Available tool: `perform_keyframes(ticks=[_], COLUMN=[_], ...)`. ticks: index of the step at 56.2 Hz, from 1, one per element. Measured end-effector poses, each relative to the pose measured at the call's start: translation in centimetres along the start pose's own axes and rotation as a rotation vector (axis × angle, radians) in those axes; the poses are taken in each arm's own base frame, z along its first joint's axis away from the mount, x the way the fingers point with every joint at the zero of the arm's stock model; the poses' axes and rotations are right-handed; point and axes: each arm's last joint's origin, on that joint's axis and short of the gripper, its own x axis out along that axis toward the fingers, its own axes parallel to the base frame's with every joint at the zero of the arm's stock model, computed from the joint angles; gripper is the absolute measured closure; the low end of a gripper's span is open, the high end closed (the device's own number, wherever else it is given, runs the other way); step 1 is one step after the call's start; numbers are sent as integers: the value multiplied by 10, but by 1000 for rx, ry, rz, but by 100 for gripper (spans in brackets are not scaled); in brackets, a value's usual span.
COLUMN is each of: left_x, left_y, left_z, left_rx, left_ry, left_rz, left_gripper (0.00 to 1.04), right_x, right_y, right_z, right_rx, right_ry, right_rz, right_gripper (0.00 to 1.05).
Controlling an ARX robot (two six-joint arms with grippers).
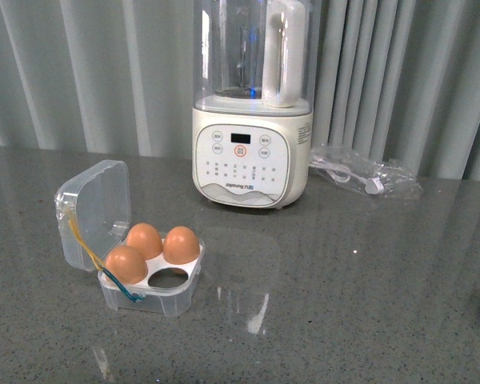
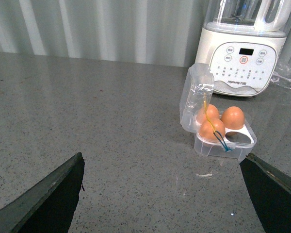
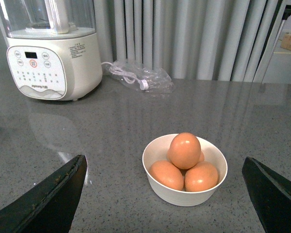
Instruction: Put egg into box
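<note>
The box (image 1: pixel 156 300), a small clear case with its lid (image 1: pixel 96 204) standing open, sits at the table's left. Its white tray holds three brown eggs (image 1: pixel 181 244); the front right hole (image 1: pixel 170 278) is empty. Yellow and blue bands hang at its left side. In the left wrist view the box (image 2: pixel 218 149) lies ahead and to one side of my open, empty left gripper (image 2: pixel 165 194). In the right wrist view a white bowl (image 3: pixel 184 196) holds several brown eggs, one egg (image 3: pixel 185 150) on top, just ahead of my open, empty right gripper (image 3: pixel 165 194). Neither gripper shows in the front view.
A tall cream blender (image 1: pixel 252 160) with a clear jug stands at the back centre. A crinkled clear bag with a white cable (image 1: pixel 368 178) lies to its right. Grey curtains hang behind the grey speckled table (image 1: pixel 344 304).
</note>
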Motion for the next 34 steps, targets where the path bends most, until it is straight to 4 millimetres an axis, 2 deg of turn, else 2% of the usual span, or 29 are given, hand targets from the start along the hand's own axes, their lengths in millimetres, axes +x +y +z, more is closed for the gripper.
perform_keyframes(ticks=[34], left_x=[0], left_y=[0], left_z=[0], left_rx=[0], left_ry=[0], left_rz=[0], left_gripper=[7], right_x=[0], right_y=[0], right_z=[0], right_rx=[0], right_ry=[0], right_rz=[0], right_gripper=[7])
